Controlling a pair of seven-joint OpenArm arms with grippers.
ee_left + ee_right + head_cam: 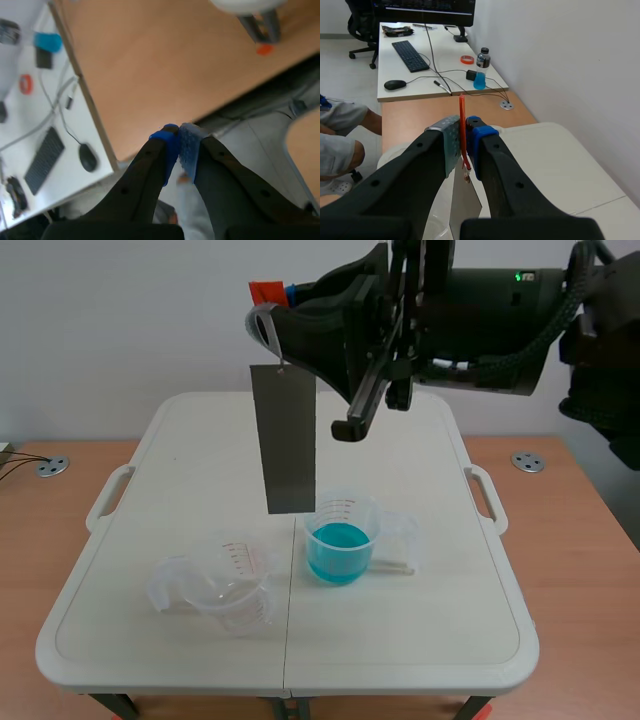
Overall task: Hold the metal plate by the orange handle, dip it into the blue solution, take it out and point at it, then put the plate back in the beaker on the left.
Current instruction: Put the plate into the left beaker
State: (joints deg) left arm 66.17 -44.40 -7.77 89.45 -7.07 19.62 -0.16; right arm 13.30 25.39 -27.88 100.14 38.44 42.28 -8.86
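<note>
Handle [266, 290]: scene view, mostly hidden behind right gripper [272, 305].
Plate [462, 200]: right wrist view, largely covered by fingers [505, 175], cut off at frame edge.
Beaker [235, 585] scale marks: too small to read.
Person [340, 135]: cut by edge.

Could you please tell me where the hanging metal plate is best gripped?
At the thin orange handle above its top edge, pinched from the side, as the right gripper does; the metal plate hangs upright, leaving its lower end free to dip.

the metal plate [290, 440] is dull, matt grey. the left beaker [225, 590] and right beaker [340, 540] are clear, glossy plastic. the counter [420, 640] is smooth, off-white matt plastic.
</note>
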